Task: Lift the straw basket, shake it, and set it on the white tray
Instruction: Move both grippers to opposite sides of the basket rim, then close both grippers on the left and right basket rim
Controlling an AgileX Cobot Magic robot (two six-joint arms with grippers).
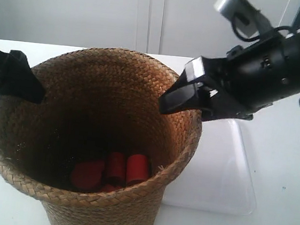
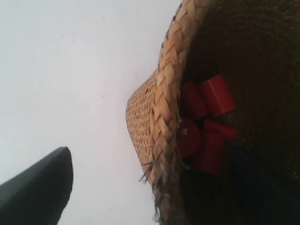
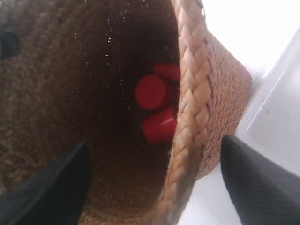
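Table [image 1: 288, 175]: white, plain surface, carrying everything under inspection.

Straw basket [image 1: 111, 76]: stands upright near the middle of the table, mouth open to the exterior view. The weave is brown, the rim braided and flared, and the inside dark toward the bottom. Its base is cut off by the lower edge of the exterior view.

White tray [image 1: 213, 173]: lies flat on the table, just beside the basket on the side of the arm at the exterior view's right. Its near part passes out of sight behind the basket wall. The basket's base rests on the bare table, not on the tray.

Right arm [image 1: 284, 62]: black, reaching in from the exterior view's right, identified by the tray showing in its wrist view. Its jaws are spread and straddle the braided rim, one inside the basket and one outside over the tray side. A gap shows on both sides of the rim, and nothing is pinched.

Left arm [image 1: 12, 74]: black, at the opposite rim. The left wrist view shows its jaws spread across the rim. The outer jaw stands clear of the weave over bare table. The inner jaw is only a dim shape in the dark interior.

Red cylinders [image 1: 114, 170]: several small ones lie clustered at the bottom of the basket, touching one another.
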